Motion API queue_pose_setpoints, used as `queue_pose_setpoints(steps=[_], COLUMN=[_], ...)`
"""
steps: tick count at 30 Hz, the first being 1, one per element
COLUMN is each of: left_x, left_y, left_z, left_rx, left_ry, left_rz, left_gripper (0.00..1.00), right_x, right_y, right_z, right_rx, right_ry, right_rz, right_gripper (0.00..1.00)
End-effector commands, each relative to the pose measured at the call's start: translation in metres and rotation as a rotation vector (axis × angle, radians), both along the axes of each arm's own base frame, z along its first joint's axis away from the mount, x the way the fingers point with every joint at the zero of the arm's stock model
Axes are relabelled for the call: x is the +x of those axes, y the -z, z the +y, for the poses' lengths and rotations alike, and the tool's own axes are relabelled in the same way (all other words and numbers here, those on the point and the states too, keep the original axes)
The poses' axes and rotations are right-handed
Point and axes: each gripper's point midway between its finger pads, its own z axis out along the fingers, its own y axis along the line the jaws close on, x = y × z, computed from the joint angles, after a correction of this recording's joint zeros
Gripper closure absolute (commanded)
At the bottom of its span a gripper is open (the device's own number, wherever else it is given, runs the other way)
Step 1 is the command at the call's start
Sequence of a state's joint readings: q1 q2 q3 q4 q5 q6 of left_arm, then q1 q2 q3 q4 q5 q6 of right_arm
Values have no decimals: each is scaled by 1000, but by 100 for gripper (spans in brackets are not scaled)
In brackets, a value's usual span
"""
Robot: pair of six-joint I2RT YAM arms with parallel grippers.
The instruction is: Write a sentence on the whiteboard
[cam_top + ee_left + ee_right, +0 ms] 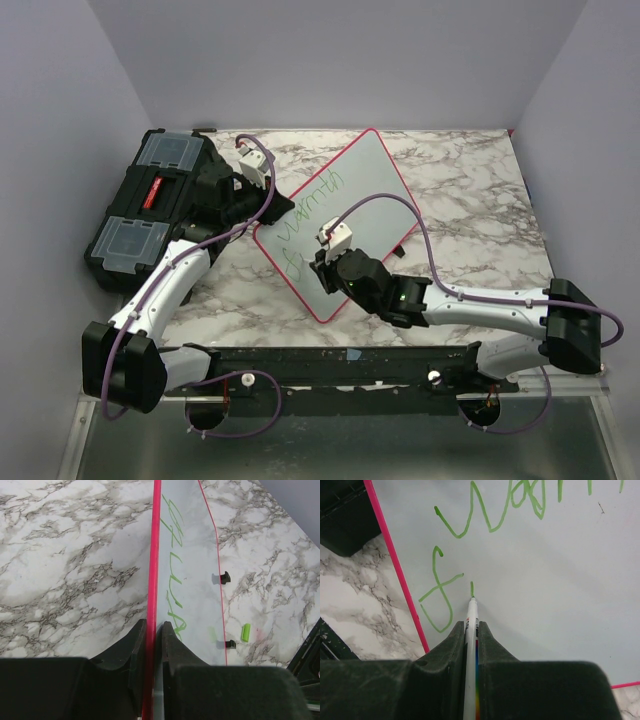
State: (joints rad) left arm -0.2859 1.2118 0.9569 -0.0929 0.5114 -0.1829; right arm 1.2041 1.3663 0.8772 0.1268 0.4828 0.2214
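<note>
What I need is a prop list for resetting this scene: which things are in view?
whiteboard: one, white with red-pink rim, mid-table
sentence: unfinished, green, on the whiteboard, "Warmth" then "f"
marker: one, white barrel, tip on the whiteboard
toolbox: one, black with clear lids, far left
small green piece: one, on the table beside the whiteboard
table: one, white-grey marble
left gripper: black, shut on the whiteboard's rim
right gripper: black, shut on the marker

It's all on a white marble-look table (470, 190) with grey veins, boxed in by plain pale lilac walls: back wall (340, 60), left wall (50, 150), right wall (590, 120). A black rail (330, 360) runs along the near edge. The lighting's soft and even.
</note>
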Motion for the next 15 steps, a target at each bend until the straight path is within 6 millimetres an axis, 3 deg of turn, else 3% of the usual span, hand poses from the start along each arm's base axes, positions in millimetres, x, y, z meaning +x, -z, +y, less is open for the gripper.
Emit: queue_pose_setpoints(steps=[1, 15], left_x=[3, 3], left_y=[-6, -5], left_z=[5, 4], left_rx=[46, 46], left_ry=[-5, -4], left_rz=[-76, -73], left_gripper=[100, 100], right_x=[-8, -16], right_y=[35, 25], right_z=[-10, -15], right_rx=[-87, -70], right_ry=[-12, -41], right_rz=[63, 80], right_gripper=[99, 99])
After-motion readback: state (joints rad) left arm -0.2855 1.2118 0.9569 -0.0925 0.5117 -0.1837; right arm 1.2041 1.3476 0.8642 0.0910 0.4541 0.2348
